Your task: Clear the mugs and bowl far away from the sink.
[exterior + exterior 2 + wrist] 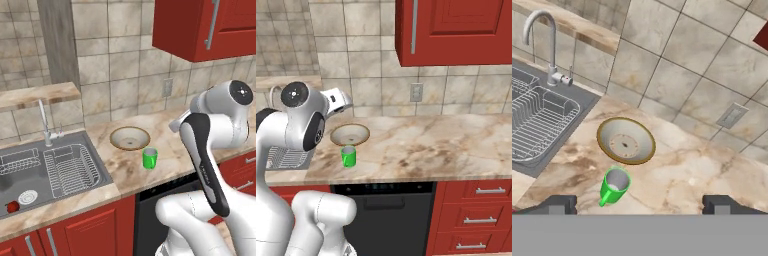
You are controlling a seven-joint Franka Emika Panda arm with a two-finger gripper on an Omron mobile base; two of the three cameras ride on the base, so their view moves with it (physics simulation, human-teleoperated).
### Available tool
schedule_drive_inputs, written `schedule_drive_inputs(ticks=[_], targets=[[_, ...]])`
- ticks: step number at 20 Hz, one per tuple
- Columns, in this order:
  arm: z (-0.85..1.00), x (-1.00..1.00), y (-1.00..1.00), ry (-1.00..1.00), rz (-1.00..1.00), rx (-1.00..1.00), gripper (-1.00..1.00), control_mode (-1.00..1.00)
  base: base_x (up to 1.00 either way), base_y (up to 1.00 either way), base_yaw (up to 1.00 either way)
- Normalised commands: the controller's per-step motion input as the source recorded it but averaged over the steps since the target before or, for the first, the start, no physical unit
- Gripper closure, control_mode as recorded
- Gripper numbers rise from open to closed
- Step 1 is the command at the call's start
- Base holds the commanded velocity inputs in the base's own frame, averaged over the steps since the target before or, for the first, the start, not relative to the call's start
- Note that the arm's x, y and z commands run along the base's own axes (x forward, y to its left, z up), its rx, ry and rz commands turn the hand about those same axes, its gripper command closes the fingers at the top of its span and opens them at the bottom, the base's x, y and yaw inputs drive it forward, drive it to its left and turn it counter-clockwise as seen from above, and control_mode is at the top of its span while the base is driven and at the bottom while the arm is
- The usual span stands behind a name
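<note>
counter (172,145): marble, runs w/ tiled wall behind; red cabinets above + below, dark dishwasher front under it.
sink (12,187): grey basin set in counter, at 9 o'clock of the bowl in left base view. wire rack (70,170) inside, faucet (44,120) at rear edge, small red item in front corner, can't ID.
bowl (626,140): tan rim, pale inside, upright on counter just beside sink's edge, not touching it.
green mug (614,186): upright on counter, just at 6 o'clock of bowl in hand view, close but apart; handle toward cam.
outlet (416,92): on wall, approx 2 o'clock of bowl in right base view.
pincer (639,205): spread wide, nothing btwn tips; above counter, mug sits ahead near the left tip, no contact.
</note>
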Motion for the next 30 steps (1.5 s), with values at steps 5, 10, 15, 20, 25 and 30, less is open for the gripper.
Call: schedule_drive_inputs(ticks=[5, 10, 15, 20, 25, 30], targets=[[-0.20, -0.45, 0.01, 0.03, -0.02, 0.00, -1.00, -1.00, 0.00, 0.00, 0.00], [-0.22, -0.41, 0.10, 0.10, -0.22, 0.05, -1.00, -1.00, 0.00, 0.00, 0.00], [-0.06, -0.27, 0.10, 0.05, -0.36, 0.24, -1.00, -1.00, 0.00, 0.00, 0.00], [-0.04, -0.03, 0.01, 0.10, -0.27, 0.26, -1.00, -1.00, 0.00, 0.00, 0.00], [-0.07, 0.00, 0.08, 0.10, -0.01, 0.07, -1.00, -1.00, 0.00, 0.00, 0.00], [-0.35, 0.00, 0.17, 0.17, 0.07, 0.00, -1.00, -1.00, 0.00, 0.00, 0.00]])
